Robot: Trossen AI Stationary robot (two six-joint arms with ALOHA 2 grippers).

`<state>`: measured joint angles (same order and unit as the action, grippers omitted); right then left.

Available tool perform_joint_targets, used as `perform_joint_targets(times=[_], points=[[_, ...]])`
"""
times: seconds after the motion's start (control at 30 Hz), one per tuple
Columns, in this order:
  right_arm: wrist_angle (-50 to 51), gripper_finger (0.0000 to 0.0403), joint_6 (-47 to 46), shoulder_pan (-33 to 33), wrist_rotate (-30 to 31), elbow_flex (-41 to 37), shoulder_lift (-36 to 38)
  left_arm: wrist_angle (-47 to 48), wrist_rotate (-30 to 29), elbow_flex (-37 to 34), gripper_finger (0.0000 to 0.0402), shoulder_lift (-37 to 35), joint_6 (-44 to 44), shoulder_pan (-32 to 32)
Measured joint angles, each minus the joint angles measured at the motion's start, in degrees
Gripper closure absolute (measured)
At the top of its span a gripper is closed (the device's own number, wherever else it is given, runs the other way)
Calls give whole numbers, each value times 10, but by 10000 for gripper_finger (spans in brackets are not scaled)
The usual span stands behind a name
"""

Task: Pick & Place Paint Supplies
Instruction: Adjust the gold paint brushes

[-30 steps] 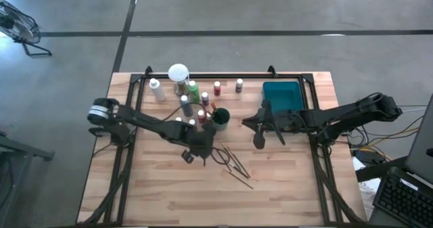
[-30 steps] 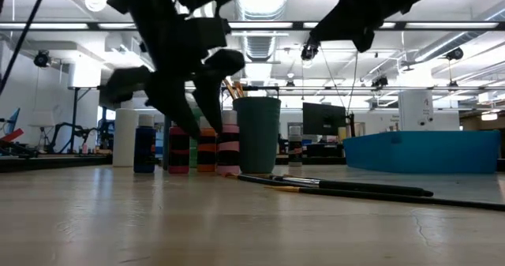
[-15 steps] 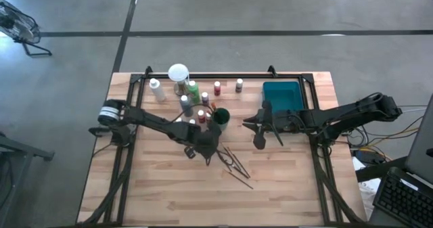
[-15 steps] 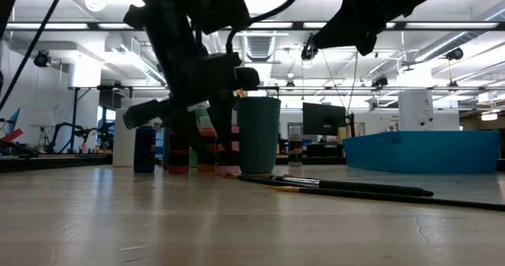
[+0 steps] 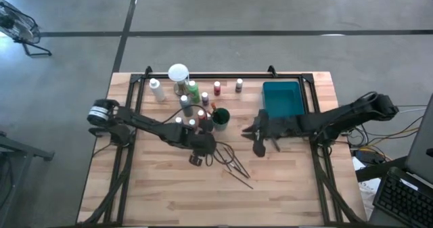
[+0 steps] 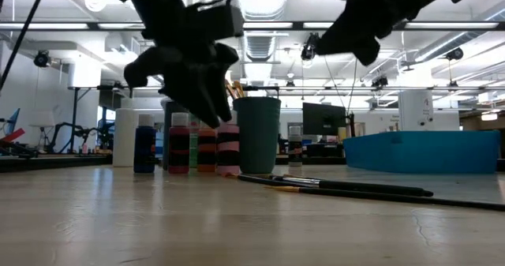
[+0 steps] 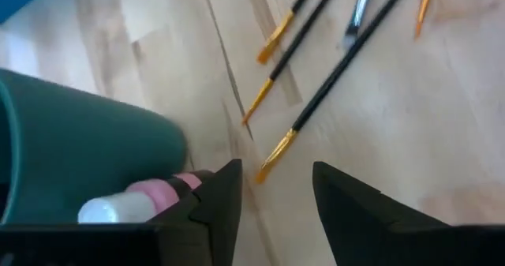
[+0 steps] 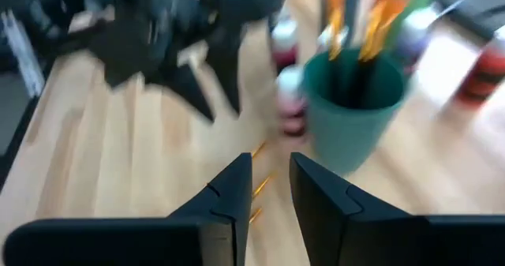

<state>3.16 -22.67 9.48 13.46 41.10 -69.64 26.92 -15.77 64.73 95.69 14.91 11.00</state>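
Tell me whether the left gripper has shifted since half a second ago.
Yes. In the low view the left gripper has turned and risen slightly, staying close to the loose brushes and the green cup.

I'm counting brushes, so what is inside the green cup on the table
The green cup holds upright brushes with orange bristle tips showing above the rim. Their lower ends and the cup's bottom are hidden by its wall, so an exact count is not possible.

Both arms are dark and slender; the left arm [image 5: 139, 122] carries a white-and-black banded cylindrical joint near its base.
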Motion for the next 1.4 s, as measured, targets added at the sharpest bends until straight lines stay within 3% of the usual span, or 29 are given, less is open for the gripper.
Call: perform_joint_targets(times=[0.1, 0.3, 0.4, 0.53, 0.77, 1.07, 1.2, 1.4], points=[[-20, 339, -20, 40, 26, 1, -49, 1, -15, -3, 241, -6, -38, 9], [-23, 373, -55, 130, 185, 51, -168, 2, -83, -49, 241, -31, -116, 34], [-20, 383, -88, 144, 218, 87, -223, -9, -107, -84, 242, -62, -165, 45], [-21, 374, -136, 143, 222, 145, -292, -50, -133, -140, 242, -127, -220, 57], [8, 315, -174, 112, 219, 251, -388, -136, -154, -235, 242, -251, -257, 61], [39, 243, -247, 73, 115, 306, -474, -153, -164, -285, 242, -360, -243, 61], [72, 236, -239, 72, 129, 343, -497, -149, -167, -286, 242, -385, -221, 61], [146, 257, -232, 70, 162, 371, -524, -151, -167, -286, 242, -396, -207, 61]])
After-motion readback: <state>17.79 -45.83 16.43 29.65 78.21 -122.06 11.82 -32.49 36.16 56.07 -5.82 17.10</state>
